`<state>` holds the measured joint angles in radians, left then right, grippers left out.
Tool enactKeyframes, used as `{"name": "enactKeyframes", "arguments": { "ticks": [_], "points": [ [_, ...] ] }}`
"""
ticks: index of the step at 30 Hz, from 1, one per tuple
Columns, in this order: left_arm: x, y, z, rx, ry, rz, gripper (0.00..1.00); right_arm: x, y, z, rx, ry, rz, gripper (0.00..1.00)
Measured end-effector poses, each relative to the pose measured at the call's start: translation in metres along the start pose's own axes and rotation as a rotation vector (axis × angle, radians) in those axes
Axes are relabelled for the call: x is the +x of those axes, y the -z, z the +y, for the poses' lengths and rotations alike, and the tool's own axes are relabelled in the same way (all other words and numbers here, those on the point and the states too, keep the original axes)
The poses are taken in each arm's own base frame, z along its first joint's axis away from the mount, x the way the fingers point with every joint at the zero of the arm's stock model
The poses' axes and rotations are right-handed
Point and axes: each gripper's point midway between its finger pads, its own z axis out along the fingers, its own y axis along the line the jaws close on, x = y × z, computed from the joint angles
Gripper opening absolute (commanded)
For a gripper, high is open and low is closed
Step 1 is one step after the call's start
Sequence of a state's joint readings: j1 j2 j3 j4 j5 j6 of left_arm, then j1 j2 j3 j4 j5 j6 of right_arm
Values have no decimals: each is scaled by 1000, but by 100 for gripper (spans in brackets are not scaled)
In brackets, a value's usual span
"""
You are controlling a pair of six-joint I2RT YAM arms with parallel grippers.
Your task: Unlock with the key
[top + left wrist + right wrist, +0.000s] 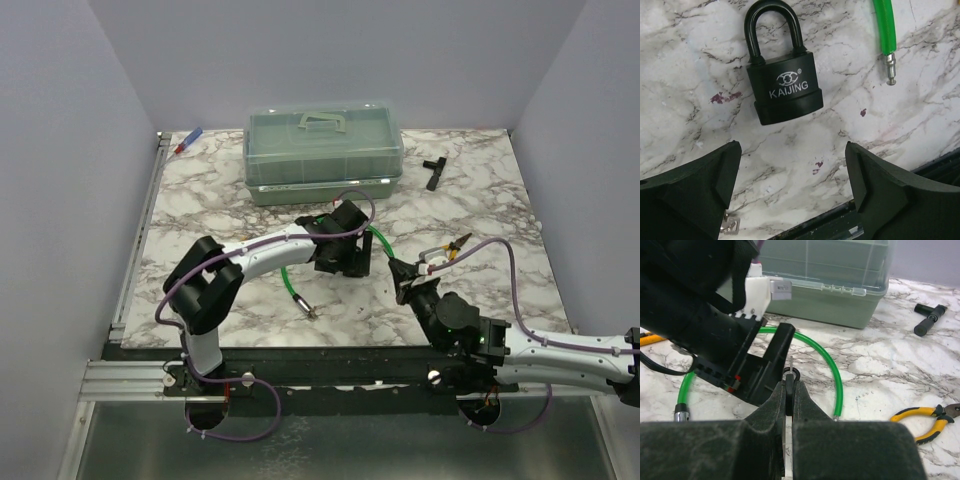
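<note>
Left gripper [791, 150]: jaws spread wide and holding nothing, poised over the lock with a finger to either side of its base end.
Black padlock with arched metal shackle [785, 92]: lies flat on the white marble-patterned tabletop [680, 75] at mid-table, both shackle legs seated in the body. From above it is hidden under the left gripper.
Right gripper [790, 386]: pinched shut on the key, just right of the left gripper.
Tiny key with round black head and thin silver blade [791, 372]: head clamped between the fingertips, blade standing free and aimed toward the left gripper.
Step in hand: judged to be taking hold of the padlock.
Doing it well: grip across the body's sides and leave the base uncovered; the keyhole itself cannot be seen.
Watch: the green plastic tube [885, 25] ends just right of the padlock.
</note>
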<state>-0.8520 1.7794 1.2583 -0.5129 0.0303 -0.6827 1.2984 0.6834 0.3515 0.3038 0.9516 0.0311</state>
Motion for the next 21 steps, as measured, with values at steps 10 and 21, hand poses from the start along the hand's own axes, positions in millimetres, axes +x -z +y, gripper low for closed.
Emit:
{"name": "enactKeyframes", "arguments": {
  "ticks": [10, 21],
  "points": [
    [-5, -43, 12, -167, -41, -14, 85, 3, 7, -8, 7, -53, 22, 0],
    [-9, -51, 10, -229, -61, -45, 18, 16, 12, -13, 22, -68, 72, 0]
  ]
}}
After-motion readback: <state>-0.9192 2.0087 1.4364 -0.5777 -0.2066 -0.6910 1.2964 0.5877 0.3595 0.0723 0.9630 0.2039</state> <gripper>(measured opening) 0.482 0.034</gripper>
